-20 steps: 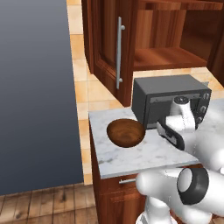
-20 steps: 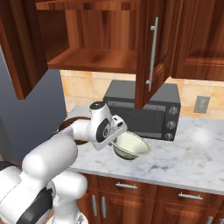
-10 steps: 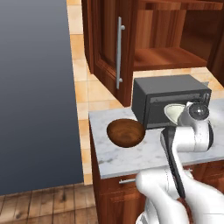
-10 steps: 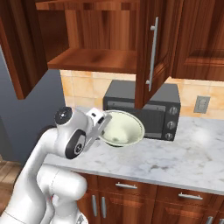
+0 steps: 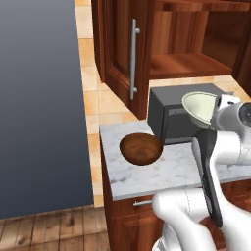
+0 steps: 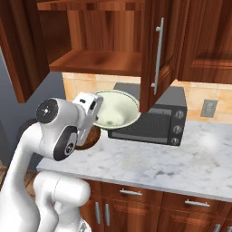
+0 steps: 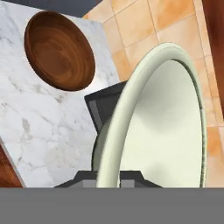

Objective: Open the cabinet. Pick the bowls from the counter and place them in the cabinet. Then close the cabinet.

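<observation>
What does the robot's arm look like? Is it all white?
Mostly. The arm is made of smooth, rounded, glossy white shells, like fat tubes joined together. The joints show dark grey and black rings and round caps, and a long black strip runs along one segment. The gripper ends in two small dark grey fingers. No cables or writing show.

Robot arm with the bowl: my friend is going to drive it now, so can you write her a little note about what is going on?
Gripper: shut on the cream-green bowl, fingers pinching its rim; bowl tilted, lifted off the counter in front of the microwave.
Wooden bowl: on the counter, left of the microwave.
Cabinet: both doors open, the shelf in view holds nothing.
Done: cabinet opened, first bowl picked up.
Left: place this bowl on the shelf, fetch the wooden bowl, put it in too, close both doors.
</observation>
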